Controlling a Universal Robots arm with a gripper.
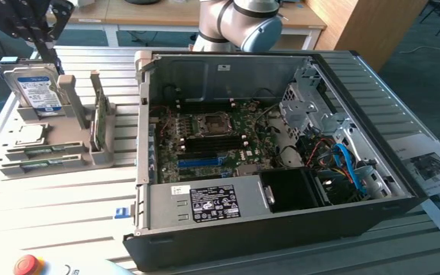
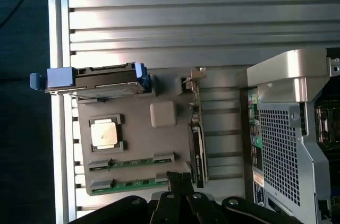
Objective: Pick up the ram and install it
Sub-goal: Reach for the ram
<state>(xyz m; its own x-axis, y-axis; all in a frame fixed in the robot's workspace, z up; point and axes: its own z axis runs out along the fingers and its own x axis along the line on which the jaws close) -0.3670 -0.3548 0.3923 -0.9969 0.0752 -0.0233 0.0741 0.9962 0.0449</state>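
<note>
In the exterior view the ram stands on its long edge in a slot of the grey parts holder. It is below the gripper and off to the side nearer the camera, while the hard drive stands almost directly beneath the fingers. The stick looks light, stiff and thin, a bare board whose chips would not forgive bending or a hard squeeze. I judge the sound hold to be across its two flat faces near the middle of the upper edge, clear of the contact edge seated in the slot. In the wrist view the gripper has its two fingers pressed together with nothing between them, hanging free above the holder. An expansion card runs edge-on just beside the fingertips, apparently untouched, though the height between them is hard to read here. The processor chip lies farther from the fingers, beyond a flat memory stick.
</note>
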